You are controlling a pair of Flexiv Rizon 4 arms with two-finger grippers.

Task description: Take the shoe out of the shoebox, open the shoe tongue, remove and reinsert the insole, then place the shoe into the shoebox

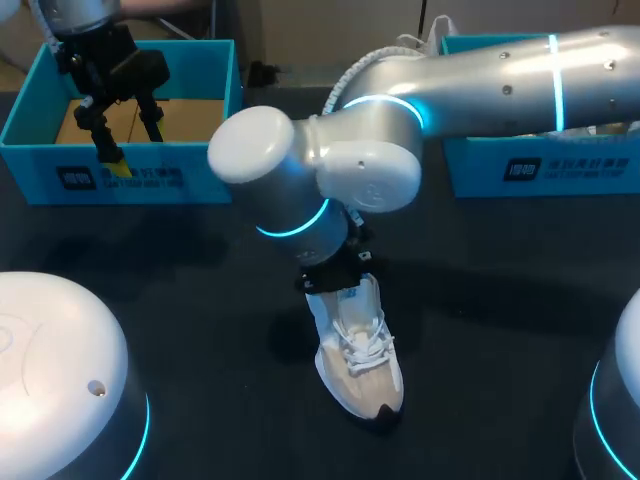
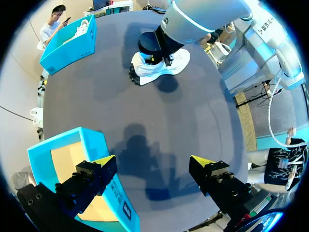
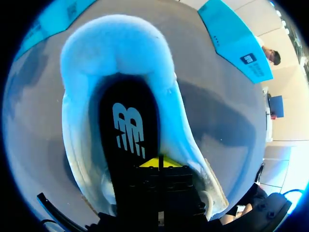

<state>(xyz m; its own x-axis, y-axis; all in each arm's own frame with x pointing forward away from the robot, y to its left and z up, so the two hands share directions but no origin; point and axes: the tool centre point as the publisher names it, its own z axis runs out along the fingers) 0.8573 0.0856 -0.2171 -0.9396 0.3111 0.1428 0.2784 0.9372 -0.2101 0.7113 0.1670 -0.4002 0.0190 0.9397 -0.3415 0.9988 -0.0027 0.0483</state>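
The shoe (image 1: 360,355) stands upright on its sole on the black table (image 1: 200,300), out of both boxes, laces up and toe pointing toward me. My right arm comes in from the far right and bends down over the shoe's heel, and the right gripper (image 3: 159,163) is down inside the shoe's opening. From its wrist camera I look straight into the shoe: the black insole (image 3: 128,130) lies along the inside, and the two yellow tips sit pressed together past its logo, toward the toe. I cannot tell whether they have the insole's edge pinched between them. The left gripper (image 2: 153,164) hangs well away from the shoe, far off to the shoe's left and beyond it, over the near wall of the left shoebox (image 1: 30,110), with its fingers spread wide and nothing between them. The right shoebox (image 1: 540,170) sits beyond the shoe to its right, well apart from it.
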